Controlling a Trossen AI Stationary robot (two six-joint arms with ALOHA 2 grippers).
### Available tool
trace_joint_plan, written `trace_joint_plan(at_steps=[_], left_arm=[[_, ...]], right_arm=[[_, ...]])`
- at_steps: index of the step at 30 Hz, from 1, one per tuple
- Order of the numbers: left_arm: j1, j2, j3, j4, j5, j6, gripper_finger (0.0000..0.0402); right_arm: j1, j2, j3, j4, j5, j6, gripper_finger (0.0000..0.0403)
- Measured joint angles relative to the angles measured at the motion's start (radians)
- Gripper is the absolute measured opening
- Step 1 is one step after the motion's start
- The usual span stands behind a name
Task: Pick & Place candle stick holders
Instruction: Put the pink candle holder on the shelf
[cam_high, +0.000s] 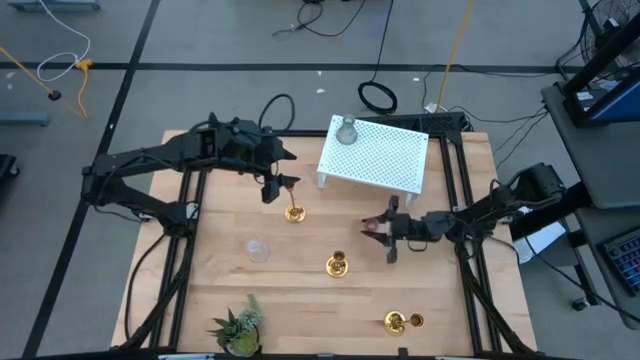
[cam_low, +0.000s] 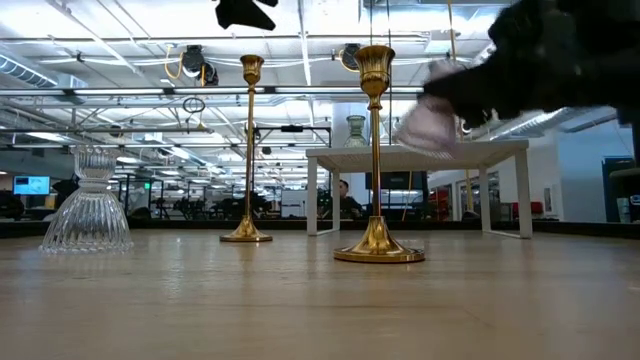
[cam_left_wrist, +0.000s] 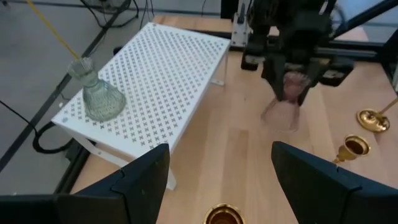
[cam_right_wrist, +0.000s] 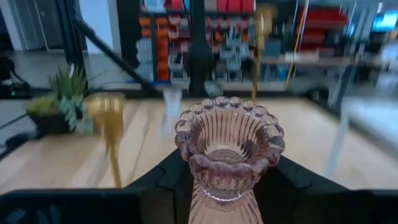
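Note:
My right gripper (cam_high: 378, 228) is shut on the pink glass holder (cam_right_wrist: 227, 162) above the table's middle; it also shows in the left wrist view (cam_left_wrist: 287, 102) and the low view (cam_low: 428, 125). My left gripper (cam_high: 272, 190) is open, just above the top of a gold holder (cam_high: 294, 212), whose cup (cam_left_wrist: 224, 214) shows below the gap between its fingers. A second gold holder (cam_high: 337, 265) stands on its round base. A third (cam_high: 402, 321) stands on its base too. The clear glass holder (cam_high: 259, 249) stands on the table. The grey-green one (cam_high: 346, 130) stands on the white rack (cam_high: 385, 160). My right gripper pinches the pink holder's ribbed body (cam_right_wrist: 205, 193) between its two fingers, just below the scalloped rim (cam_right_wrist: 227, 124). The fingers come from the table's right, nearly level. The holder is nearly upright across them, rim up and wide base (cam_left_wrist: 280, 118) down, slightly tilted and clear of the table.
A small green spiky plant (cam_high: 238, 325) stands at the near left edge. The white perforated rack takes up the far middle. Black frame rails (cam_high: 180, 250) run along the table's sides. Bare wood lies between the rack and the standing gold holders.

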Motion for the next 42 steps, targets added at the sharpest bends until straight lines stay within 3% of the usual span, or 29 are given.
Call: trace_joint_plan(at_steps=[7, 15, 21, 34, 42], left_arm=[[-0.01, -0.002, 0.0, -0.005, 0.0, 0.0, 0.029], [-0.013, -0.014, 0.0, -0.002, 0.0, 0.007, 0.0289], [-0.013, -0.032, 0.0, -0.001, -0.001, 0.033, 0.029], [-0.013, -0.045, 0.0, -0.012, -0.009, 0.062, 0.029], [-0.013, -0.045, 0.0, -0.028, -0.011, 0.062, 0.029]], right_arm=[[-0.096, -0.095, 0.135, -0.093, 0.006, -0.079, 0.0126], [-0.286, -0.318, 0.299, -0.617, 0.083, -0.086, 0.0126], [-0.499, -0.299, 0.437, -0.876, 0.081, -0.066, 0.0126], [-0.784, -0.2, 0.443, -0.923, -0.049, 0.024, 0.0126], [-0.848, -0.139, 0.443, -0.891, -0.157, 0.086, 0.0126]])
